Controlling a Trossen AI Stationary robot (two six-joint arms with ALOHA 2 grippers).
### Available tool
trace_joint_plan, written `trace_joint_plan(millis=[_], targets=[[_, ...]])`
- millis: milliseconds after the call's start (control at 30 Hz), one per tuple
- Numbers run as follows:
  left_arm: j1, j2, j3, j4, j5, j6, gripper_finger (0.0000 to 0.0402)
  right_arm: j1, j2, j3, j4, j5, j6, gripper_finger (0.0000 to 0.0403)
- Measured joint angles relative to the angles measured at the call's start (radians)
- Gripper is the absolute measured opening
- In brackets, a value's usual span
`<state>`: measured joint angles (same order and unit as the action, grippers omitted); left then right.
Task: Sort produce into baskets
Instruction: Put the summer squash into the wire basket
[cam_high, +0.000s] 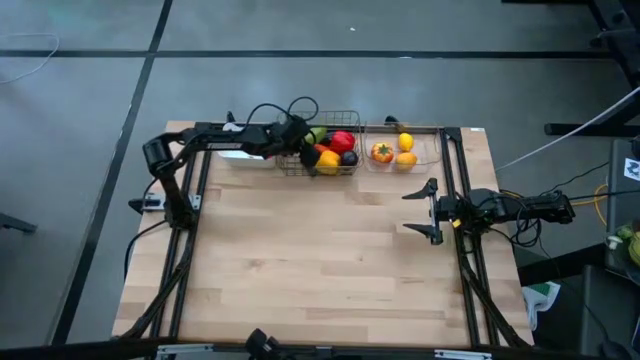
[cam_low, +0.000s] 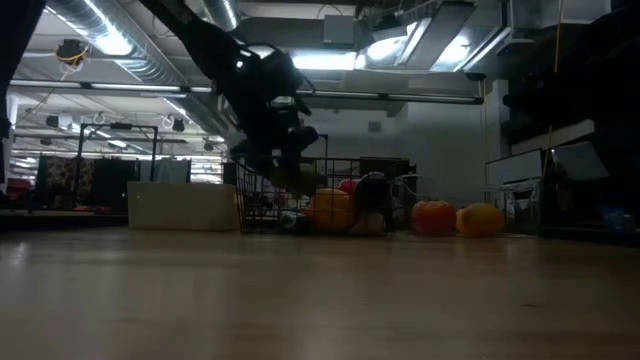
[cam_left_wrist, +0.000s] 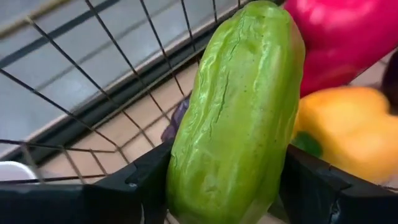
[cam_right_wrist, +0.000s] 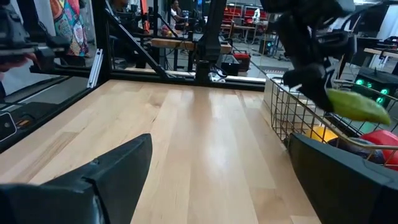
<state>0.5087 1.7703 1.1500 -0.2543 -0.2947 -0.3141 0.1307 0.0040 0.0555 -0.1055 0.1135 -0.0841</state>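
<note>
1. Holding the green cucumber (cam_left_wrist: 239, 118) between its fingers, the left gripper (cam_high: 297, 133) hangs over the wire-mesh basket (cam_high: 350, 116)
2. Its long axis points forward, down toward the red pepper (cam_high: 342, 141) and yellow pepper (cam_high: 328, 159), which crowd the basket floor
3. Right gripper (cam_high: 422, 211) waits open, well apart, holding nothing

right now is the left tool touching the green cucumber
Touching. The left wrist view shows the green cucumber wedged between both dark fingers of the left tool, over the wire basket.
</note>
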Motion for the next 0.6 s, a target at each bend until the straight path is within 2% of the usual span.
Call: trace_joint_plan(millis=[600], targets=[[0.001,0.03,0.0,0.012,0.002,0.03,0.0238,0.0,0.0,0.0,0.0,-0.001,0.0,0.0372]])
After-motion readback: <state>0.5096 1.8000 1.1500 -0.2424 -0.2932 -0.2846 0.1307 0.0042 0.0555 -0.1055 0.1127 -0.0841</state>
